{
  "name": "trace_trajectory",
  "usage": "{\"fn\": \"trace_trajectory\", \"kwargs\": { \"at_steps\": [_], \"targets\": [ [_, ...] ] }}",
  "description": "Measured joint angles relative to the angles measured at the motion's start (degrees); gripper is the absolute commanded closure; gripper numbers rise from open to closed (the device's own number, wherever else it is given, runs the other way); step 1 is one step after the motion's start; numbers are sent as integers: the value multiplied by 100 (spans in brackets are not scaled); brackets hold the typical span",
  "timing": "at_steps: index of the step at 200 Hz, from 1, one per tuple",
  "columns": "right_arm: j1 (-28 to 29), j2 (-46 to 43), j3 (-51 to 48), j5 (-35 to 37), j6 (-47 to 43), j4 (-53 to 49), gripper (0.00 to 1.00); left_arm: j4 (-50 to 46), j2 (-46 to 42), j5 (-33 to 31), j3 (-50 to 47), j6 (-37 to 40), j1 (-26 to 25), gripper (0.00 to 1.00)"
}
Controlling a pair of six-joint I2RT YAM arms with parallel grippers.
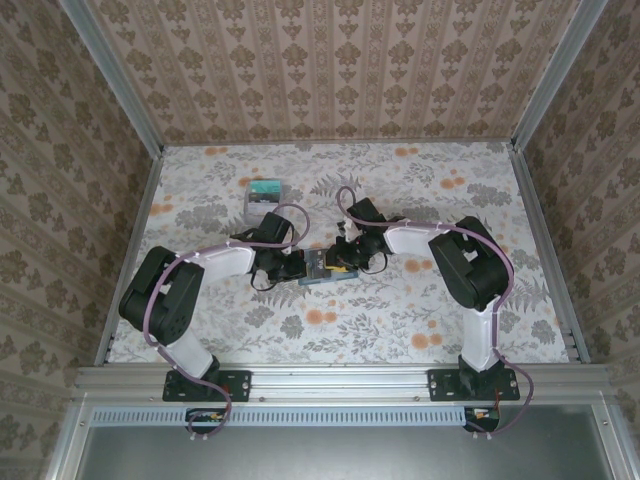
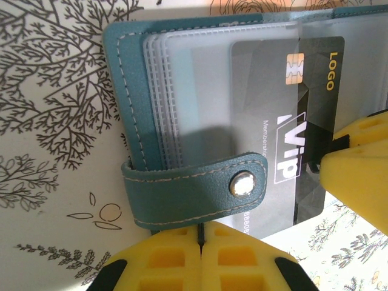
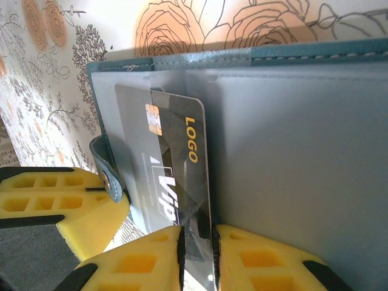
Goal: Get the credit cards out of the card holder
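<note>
The card holder (image 2: 130, 91) lies open and flat on the flowered table (image 2: 48, 121), at mid-table between the two grippers. The left gripper (image 2: 201, 237) has its yellow fingers pressed together with no gap. They are closed on the holder's near edge, just under the strap (image 2: 188, 193). The strap wraps round that edge, and its snap (image 2: 242, 183) sits just ahead of the fingertips and a little to their right. Further ahead of these fingers lie the stacked clear sleeves, their edges stepped just inside the stitched teal border.

A black card (image 2: 285, 121) with a gold chip sticks partway out of a sleeve, ahead and to the right of the left fingers. One part of it lies under frosted plastic and the rest is bare. The right gripper (image 3: 197, 245) is closing on that bare part, with the card's edge running straight in between its two pads.

From the right wrist, a left finger (image 3: 54, 203) sits just to the left of the right fingers, with only a narrow strip of table between them. The strap's end lies close against it.

In the top view, open flowered table surrounds the pair out to the metal rails (image 1: 545, 250). A small grey box (image 1: 264, 199) lies beyond the left gripper, well apart from the holder.
</note>
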Motion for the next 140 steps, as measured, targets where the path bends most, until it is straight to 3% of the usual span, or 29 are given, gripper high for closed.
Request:
{"fn": "trace_trajectory", "kwargs": {
  "at_steps": [37,109,140],
  "targets": [
    [-2,15,0,4,26,39,100,24,0,22,-22,0,0,98],
    [-424,-420,-391,44,-157,28,100,35,-9,22,-26,0,2,97],
    [-671,-787,-588,74,-295,-50,100,22,-13,28,-26,-13,7,90]
  ]
}}
